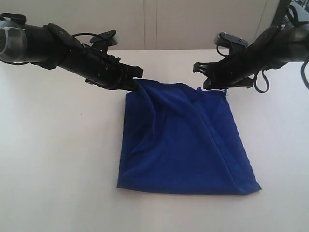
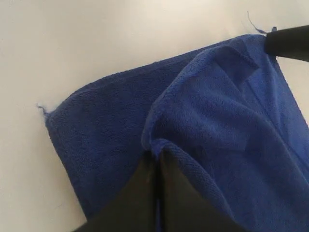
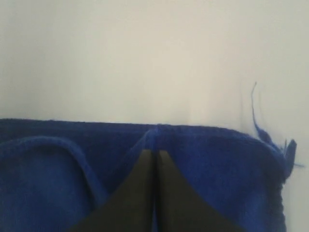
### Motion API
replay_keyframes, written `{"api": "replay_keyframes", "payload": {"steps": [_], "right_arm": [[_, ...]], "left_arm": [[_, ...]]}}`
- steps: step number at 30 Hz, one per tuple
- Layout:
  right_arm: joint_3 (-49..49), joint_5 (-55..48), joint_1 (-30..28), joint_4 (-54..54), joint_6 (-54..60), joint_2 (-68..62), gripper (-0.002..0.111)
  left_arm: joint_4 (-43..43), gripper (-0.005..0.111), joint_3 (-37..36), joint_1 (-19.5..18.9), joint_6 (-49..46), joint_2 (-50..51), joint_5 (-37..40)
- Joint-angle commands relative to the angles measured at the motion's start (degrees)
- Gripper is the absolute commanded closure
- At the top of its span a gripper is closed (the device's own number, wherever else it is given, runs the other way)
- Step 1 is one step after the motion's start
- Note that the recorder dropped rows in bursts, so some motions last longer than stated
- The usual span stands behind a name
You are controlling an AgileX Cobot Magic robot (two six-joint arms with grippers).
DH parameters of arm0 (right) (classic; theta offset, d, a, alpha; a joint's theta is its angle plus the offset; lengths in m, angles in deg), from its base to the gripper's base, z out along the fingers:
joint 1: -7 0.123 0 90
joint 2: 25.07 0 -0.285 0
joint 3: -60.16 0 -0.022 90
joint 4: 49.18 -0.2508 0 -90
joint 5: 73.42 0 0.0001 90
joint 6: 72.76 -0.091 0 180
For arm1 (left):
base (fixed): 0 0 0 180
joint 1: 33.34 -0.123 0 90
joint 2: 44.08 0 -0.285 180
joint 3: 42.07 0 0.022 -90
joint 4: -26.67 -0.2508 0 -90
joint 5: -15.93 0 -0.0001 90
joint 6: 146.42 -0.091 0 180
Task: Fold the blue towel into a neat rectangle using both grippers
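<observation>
Neither far corner is pinched right now. The left gripper is clamped on the upper layer of the blue towel, and the right gripper is shut on nothing near a far corner. In each wrist view the black fingers are pressed together with a fold of blue cloth squeezed only at the left gripper's tips, no gap to speak of. The towel sits in the middle of the white table. Its near edge lies flat on the surface, while the upper layer is raised at the left gripper, so the cloth slopes up and away with a few long creases running down it (a loose thread sticks out at the corner by the right gripper). My read is that this is partway through a fold: upper layer already carried over, its edge held by the left gripper near the far edge. The next move looks like opening the right gripper and moving it left to grasp the upper layer, while the left gripper stays put. If one side leads, I'd expect a skewed fold with those creases trapped underneath.
</observation>
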Motion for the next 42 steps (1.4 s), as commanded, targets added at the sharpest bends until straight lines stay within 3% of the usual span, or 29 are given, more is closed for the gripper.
{"api": "replay_keyframes", "payload": {"steps": [1, 7, 13, 16, 19, 20, 38, 42], "right_arm": [[-0.42, 3.74, 0.8, -4.69, 0.43, -1.42, 0.104], [-0.42, 5.43, 0.94, -5.33, -2.34, -2.13, 0.083], [-0.42, 4.15, 1.67, -6.83, -2.92, -3.03, 0.08], [-0.42, 4.03, 2.15, -6.83, -2.92, -3.03, 0.086], [-0.42, 4.15, 2.28, -6.83, -2.92, -2.23, 0.106], [-0.42, 4.04, 2.28, -6.83, -2.92, -1.72, 0.108], [-0.52, -15.65, 5.57, -6.51, -4.76, 5.56, 0.108], [-2.48, -13.61, 7.94, -6.4, -4.76, 5.0, 0.108]], "left_arm": [[0.02, 0.107, 0.25, -0.09, 0.56, -0.45, 1.45], [0.02, 0.107, 0.25, -0.09, 0.69, -0.45, 1.69], [0.02, 0.107, 0.25, -0.09, 0.97, -0.45, 1.69], [0.02, 0.107, 0.25, -0.09, 0.97, -0.45, 1.69], [0.02, 0.107, 0.25, -0.09, 0.96, -0.45, 1.8], [0.02, 0.107, 0.25, -0.09, 0.96, -0.45, 1.8], [0.02, 0.107, 0.25, 0.14, 1.14, -0.45, 1.91], [0.02, 0.107, 0.25, 0.66, 1.14, -0.45, 1.91]]}}
